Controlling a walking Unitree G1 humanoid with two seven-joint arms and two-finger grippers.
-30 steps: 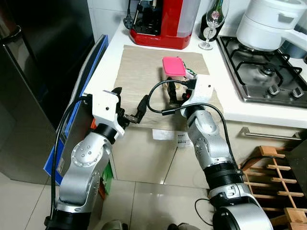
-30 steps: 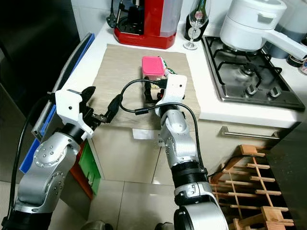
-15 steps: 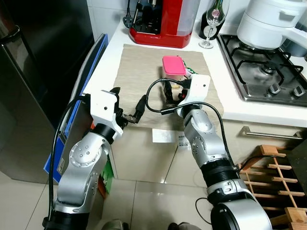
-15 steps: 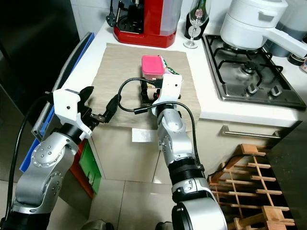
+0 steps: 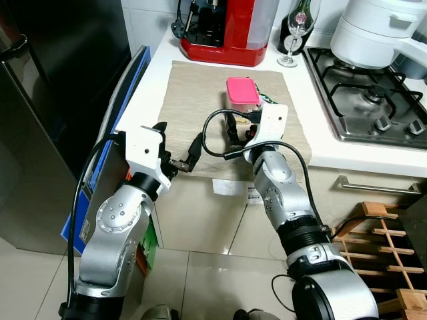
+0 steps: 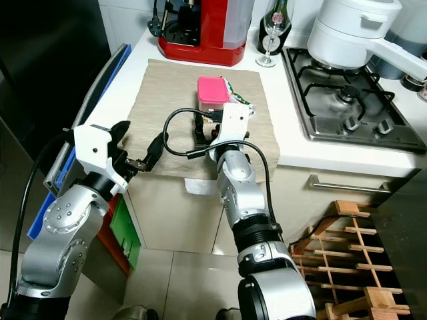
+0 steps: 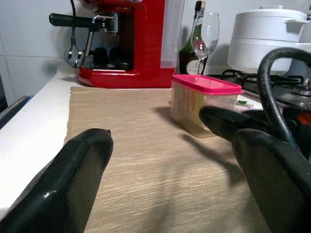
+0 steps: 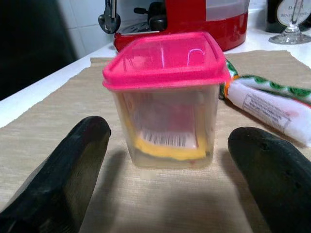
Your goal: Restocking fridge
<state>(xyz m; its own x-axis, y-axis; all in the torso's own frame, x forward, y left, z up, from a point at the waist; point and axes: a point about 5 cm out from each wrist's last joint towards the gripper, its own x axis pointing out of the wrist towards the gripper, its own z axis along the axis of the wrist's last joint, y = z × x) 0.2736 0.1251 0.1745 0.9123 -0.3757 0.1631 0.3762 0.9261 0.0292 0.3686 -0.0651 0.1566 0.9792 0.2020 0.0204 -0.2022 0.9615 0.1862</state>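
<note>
A big dark fridge (image 5: 40, 100) fills the left side of the left eye view. Next to it runs a white counter (image 5: 150, 73), and a tan cloth mat (image 5: 193, 100) lies on top of it. At the upper right sits a gas stove (image 5: 367, 100) with a white pot (image 5: 377, 30) on it. A red coffee machine (image 5: 230, 30) stands at the top middle, and a wine glass (image 5: 291, 40) stands just to its right.

In the middle of the mat sits a small clear box with a pink lid (image 8: 167, 97). You can see something yellow and a label inside it. A white packet with green marks (image 8: 265, 104) lies just beside the box, on its right.

The right gripper (image 8: 170, 184) is low over the mat, right in front of the box. Its two black fingers (image 8: 73, 155) are spread wide apart, one on each side of the box, and they are not touching it.

The left gripper (image 7: 170, 170) waits at the near left edge of the counter. Its fingers (image 7: 73, 165) are also wide apart and hold nothing.
</note>
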